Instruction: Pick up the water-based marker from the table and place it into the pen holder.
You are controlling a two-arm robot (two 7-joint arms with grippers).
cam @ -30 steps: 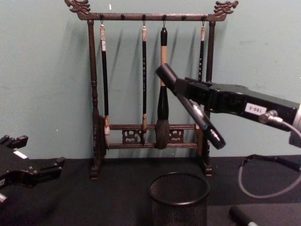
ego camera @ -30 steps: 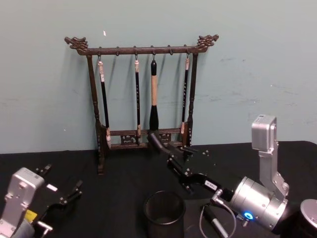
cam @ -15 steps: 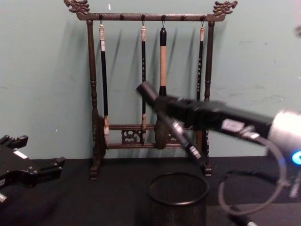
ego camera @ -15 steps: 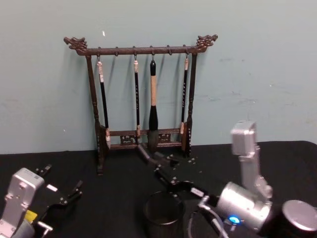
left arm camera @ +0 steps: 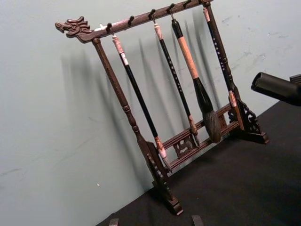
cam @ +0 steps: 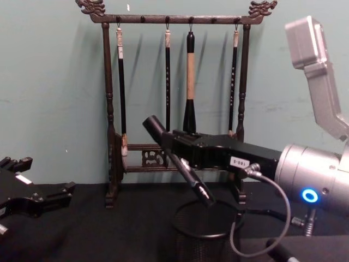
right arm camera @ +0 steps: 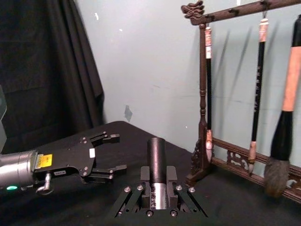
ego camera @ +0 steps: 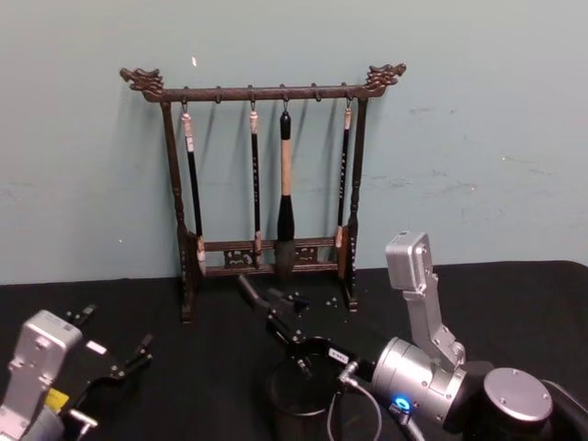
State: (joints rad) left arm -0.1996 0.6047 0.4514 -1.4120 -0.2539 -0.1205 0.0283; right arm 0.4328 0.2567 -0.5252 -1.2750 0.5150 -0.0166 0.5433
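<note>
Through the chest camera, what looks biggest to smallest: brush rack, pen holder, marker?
1. The brush rack.
2-3. Unsure: the marker, tilted in the right gripper, looks longer, but the pen holder is wider and cropped below.

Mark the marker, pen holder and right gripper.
marker (cam: pixel 192 180): chest view, barrel below the grip.
pen holder (cam: pixel 197 250): chest view, mesh wall.
right gripper (cam: pixel 174 145): chest view, between the fingertips clamping the marker.
</note>
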